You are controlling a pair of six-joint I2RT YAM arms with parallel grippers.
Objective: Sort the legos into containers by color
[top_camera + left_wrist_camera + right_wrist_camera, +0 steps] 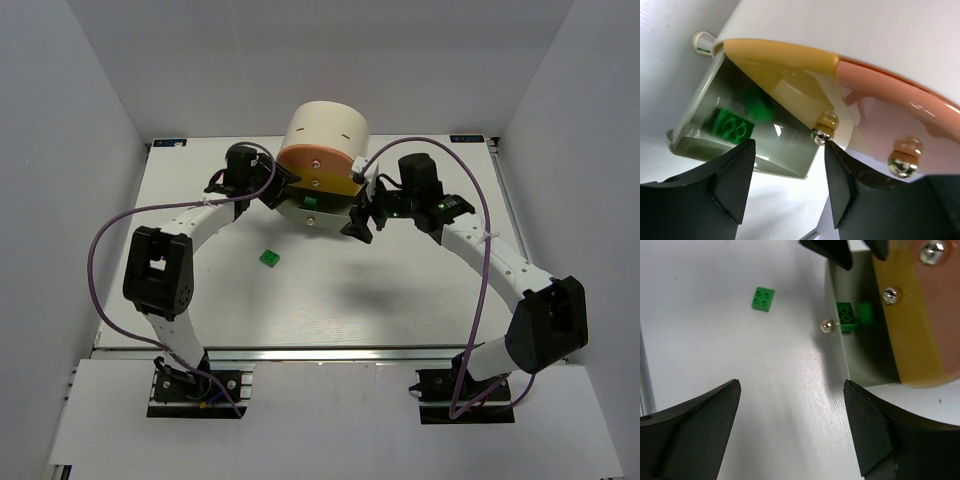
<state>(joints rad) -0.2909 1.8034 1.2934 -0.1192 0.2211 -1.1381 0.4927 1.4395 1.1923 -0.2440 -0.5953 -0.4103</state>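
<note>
Glossy, smooth plastic drawer fronts (785,55), mirror-bright metallic knobs (821,136), smooth green plastic brick (762,299), matt white tabletop (765,390).

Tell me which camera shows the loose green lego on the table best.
Right wrist: the loose green lego sits close and unobstructed, four studs clear. Top external shows only a tiny green square; left wrist misses it entirely.
</note>
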